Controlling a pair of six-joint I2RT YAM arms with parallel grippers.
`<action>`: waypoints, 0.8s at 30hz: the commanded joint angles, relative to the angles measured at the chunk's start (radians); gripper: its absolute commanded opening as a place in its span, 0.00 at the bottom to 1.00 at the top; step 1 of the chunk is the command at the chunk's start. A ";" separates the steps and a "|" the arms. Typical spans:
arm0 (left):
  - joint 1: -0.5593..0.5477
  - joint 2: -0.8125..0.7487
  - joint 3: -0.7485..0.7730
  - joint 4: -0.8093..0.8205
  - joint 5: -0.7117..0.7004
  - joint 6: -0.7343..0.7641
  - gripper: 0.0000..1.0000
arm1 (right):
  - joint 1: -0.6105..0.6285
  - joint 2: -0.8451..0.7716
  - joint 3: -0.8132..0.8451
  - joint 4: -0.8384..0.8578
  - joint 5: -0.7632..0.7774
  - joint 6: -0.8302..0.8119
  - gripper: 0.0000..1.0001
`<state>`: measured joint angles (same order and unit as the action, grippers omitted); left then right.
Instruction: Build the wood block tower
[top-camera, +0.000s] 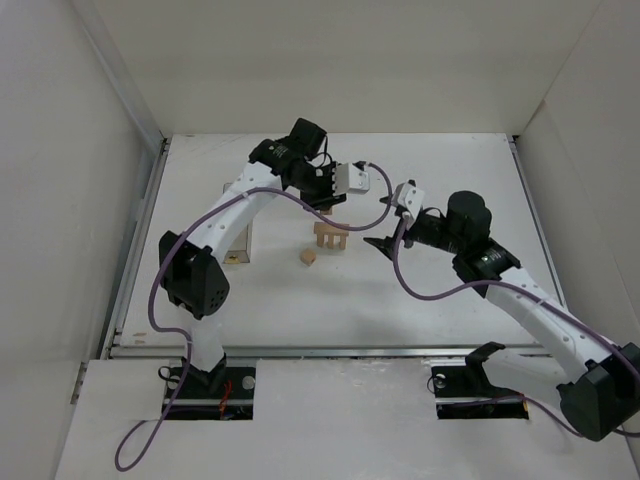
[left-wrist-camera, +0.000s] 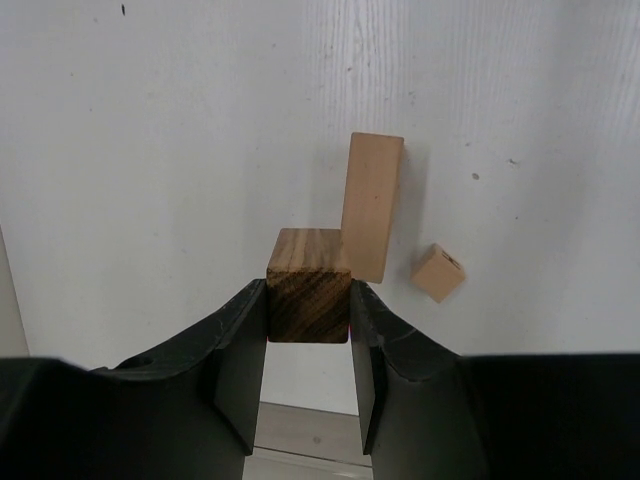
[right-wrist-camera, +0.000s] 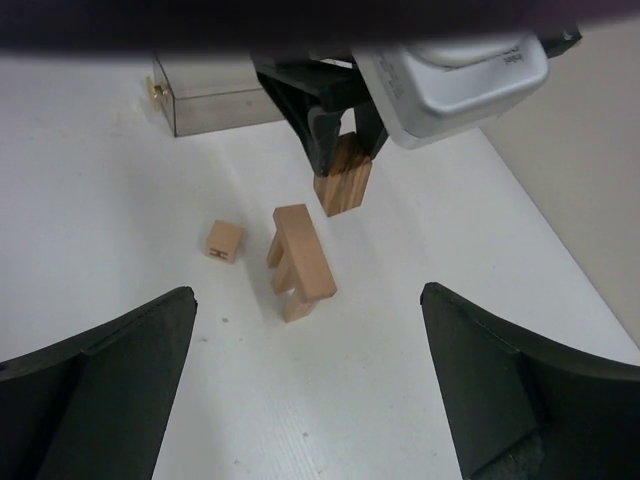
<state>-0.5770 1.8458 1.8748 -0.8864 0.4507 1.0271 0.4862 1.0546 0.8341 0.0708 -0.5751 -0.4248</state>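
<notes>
- The left gripper is clamped on one of the wood blocks, squeezing it by its two side faces with the dark end grain facing the wrist camera.
- That held block hangs just beside the far end of the tower, not over it yet. It clears the surface.
- The tower so far is three short uprights bridged by a crosspiece, with nothing on top.
- A small cube lies loose on the surface near the tower, apart from it.
- The right gripper has its jaws spread wide and empty, facing the tower from the near side.
- A clear box sits off behind, out of the play.
- Step in hand, by my read, is carrying the held block in to cap the crosspiece.
- The next move calls for centring the block above the crosspiece, easing it down flat, then opening gently so the uprights don't get nudged.
</notes>
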 joint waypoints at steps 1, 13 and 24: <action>-0.020 0.006 0.014 0.001 -0.037 0.011 0.00 | -0.007 -0.034 -0.019 -0.068 -0.002 -0.040 1.00; -0.030 0.081 0.034 -0.031 0.042 -0.028 0.00 | -0.008 -0.091 -0.059 -0.097 0.009 -0.049 1.00; -0.030 0.092 0.034 -0.042 0.052 -0.038 0.00 | -0.008 -0.110 -0.059 -0.097 0.020 -0.049 1.00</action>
<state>-0.6071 1.9549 1.8763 -0.9077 0.4637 0.9997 0.4847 0.9749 0.7708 -0.0418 -0.5564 -0.4614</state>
